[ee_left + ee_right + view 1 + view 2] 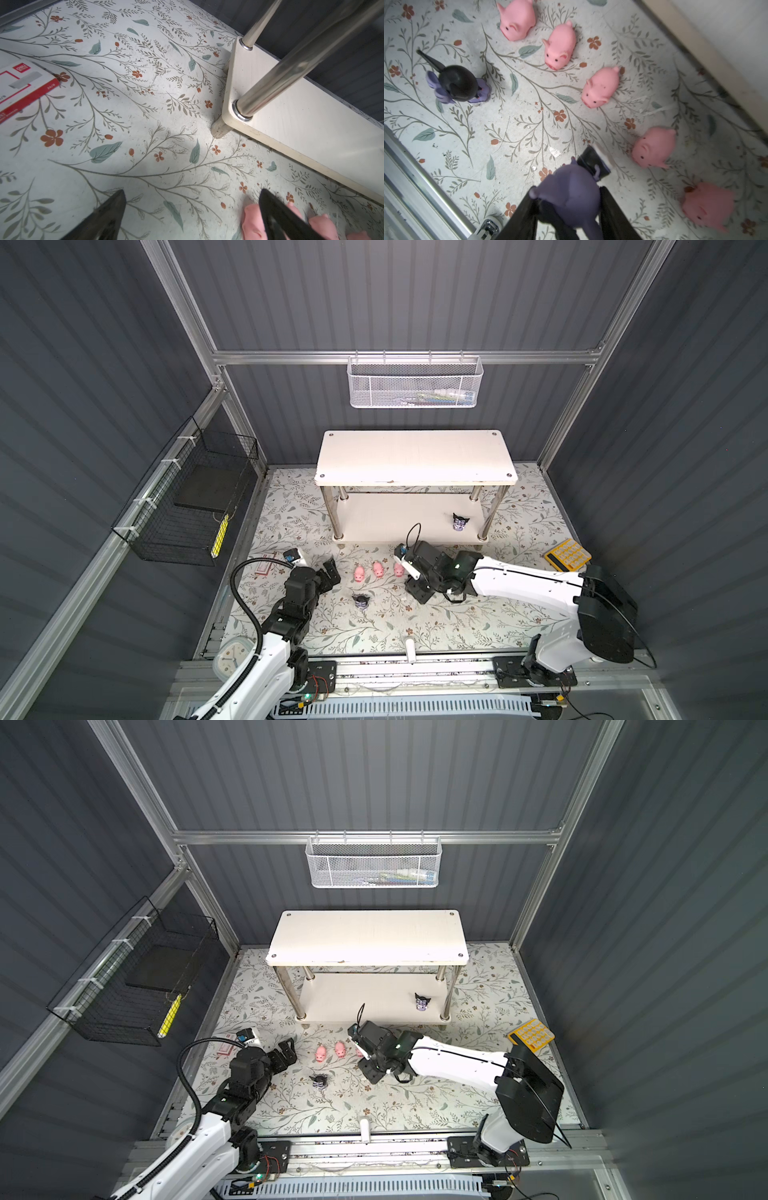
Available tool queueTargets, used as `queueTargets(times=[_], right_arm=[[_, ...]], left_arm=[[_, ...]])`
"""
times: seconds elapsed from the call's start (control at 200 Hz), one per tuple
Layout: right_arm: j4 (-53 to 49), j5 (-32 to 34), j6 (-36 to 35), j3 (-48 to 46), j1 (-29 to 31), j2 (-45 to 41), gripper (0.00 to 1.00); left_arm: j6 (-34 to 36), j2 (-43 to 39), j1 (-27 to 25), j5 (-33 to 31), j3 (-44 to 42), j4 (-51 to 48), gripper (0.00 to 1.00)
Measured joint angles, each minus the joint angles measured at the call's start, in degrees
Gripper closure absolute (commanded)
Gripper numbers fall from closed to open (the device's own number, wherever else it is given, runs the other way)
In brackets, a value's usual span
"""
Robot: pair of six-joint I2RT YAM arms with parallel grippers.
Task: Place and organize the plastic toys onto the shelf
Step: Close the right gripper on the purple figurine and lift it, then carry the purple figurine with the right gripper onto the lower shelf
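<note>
A: Why is the right gripper (569, 193) low before the shelf's (415, 456) front edge?
B: It pinches a purple figure (571, 203), likely bound there. Left gripper (192, 191) hangs spread beside the pigs (560, 47) on the mat (374, 626).

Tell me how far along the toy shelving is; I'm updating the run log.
Done: one black-and-purple figure stands on the lower board of the shelf.
In hand: the right gripper is shut on a second figure.
Left: five pink pigs and a third figure sit on the mat. The left gripper is open and empty beside the pigs.
</note>
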Motion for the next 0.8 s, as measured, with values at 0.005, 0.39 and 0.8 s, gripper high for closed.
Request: queueTargets(times=[0.005,0.39,0.8], right_arm=[[-0.13,0.02,-0.09,0.15,-0.09,-0.02,0.68],[-9.11,1.16,-7.19,12.24,-8.85,1.38,0.68],[-8.37,0.35,-11.56,19.26,-15.15,11.19,0.69]], left_arm=[[0.02,0.00,0.00,0.00,0.00,-0.02,0.00],[0.00,-0.22,0.00,0.00,0.00,0.00,0.00],[0.00,-0.48,0.00,-0.02,0.00,0.00,0.00]])
